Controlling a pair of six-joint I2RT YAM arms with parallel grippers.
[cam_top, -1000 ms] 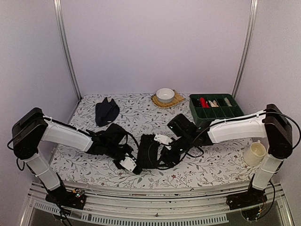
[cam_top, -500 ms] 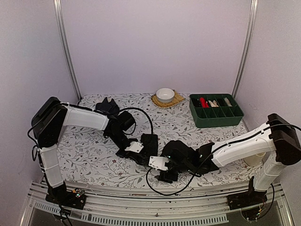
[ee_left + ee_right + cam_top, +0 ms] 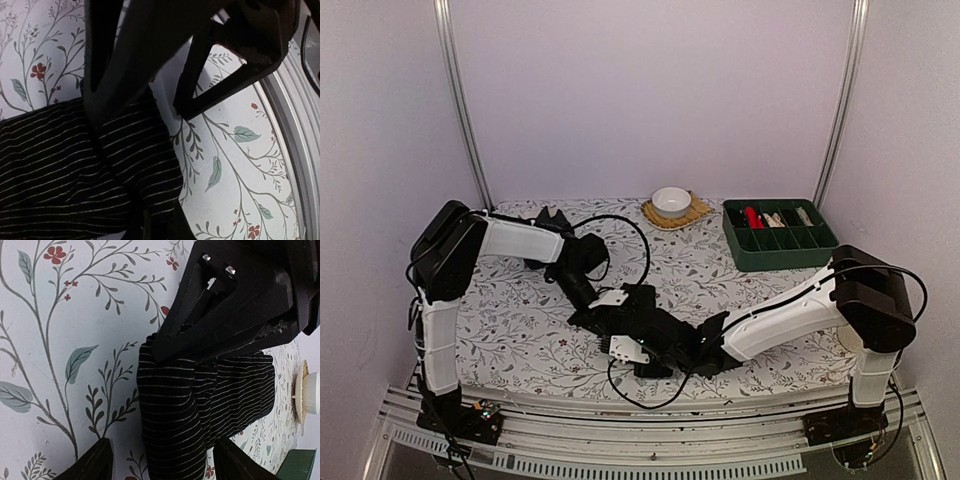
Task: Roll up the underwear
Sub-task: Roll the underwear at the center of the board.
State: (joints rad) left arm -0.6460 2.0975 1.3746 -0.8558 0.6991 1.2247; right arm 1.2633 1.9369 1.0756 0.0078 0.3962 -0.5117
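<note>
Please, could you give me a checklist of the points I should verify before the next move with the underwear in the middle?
1. Right gripper open: ok. Its jaws stand apart with the striped underwear between them.
2. Left gripper shut: ok. It sits at the edge of the same cloth.
3. Cloth really pinched by the left gripper: cannot tell.
4. Striped underwear is a neat roll: not ok. It looks bunched and folded.
5. Room between the two grippers: cannot tell. They are very close over one cloth.
6. Second underwear rolled: not ok. It lies loose at the back left.
</note>
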